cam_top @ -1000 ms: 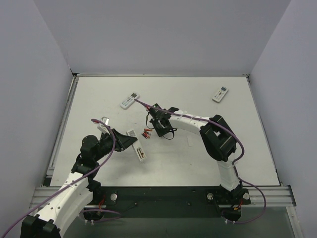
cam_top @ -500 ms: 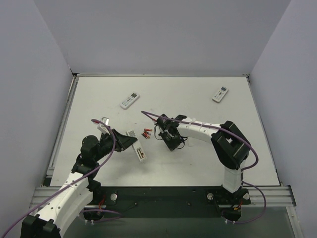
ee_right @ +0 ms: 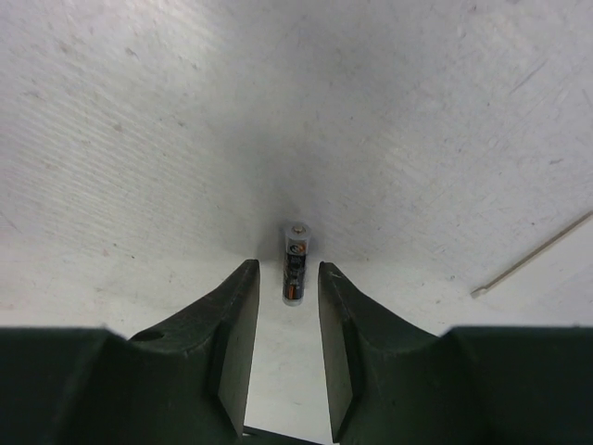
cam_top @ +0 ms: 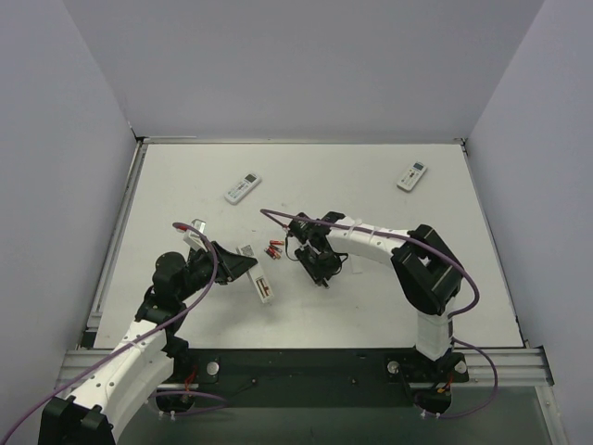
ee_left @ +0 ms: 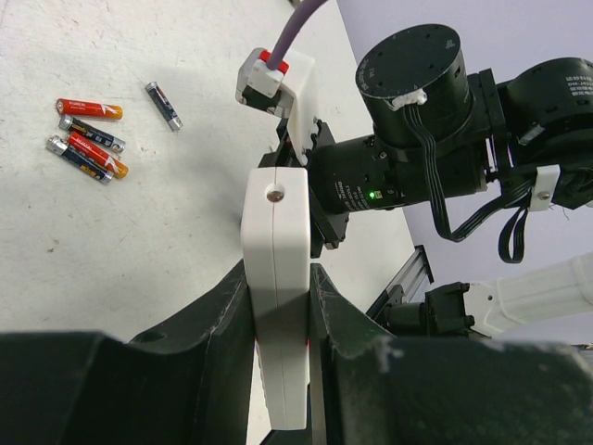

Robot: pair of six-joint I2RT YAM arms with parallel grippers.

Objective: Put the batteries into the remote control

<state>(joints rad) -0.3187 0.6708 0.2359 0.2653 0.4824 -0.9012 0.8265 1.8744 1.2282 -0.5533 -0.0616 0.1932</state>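
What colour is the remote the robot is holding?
The remote is white; left wrist view shows it best.

The remote [ee_left: 275,232] in the left gripper [ee_left: 278,273] is plain white against that gripper's black fingers. Ahead and to the left of it, the batteries [ee_left: 88,134] are mixed: two are red fading to orange, the others dark grey with silver caps. At the right gripper's [ee_right: 285,269] tips, one battery [ee_right: 296,262] is black with an orange band. The counter [ee_right: 417,139] is off-white with fine grey scratches. The cable [ee_left: 301,19] is purple.
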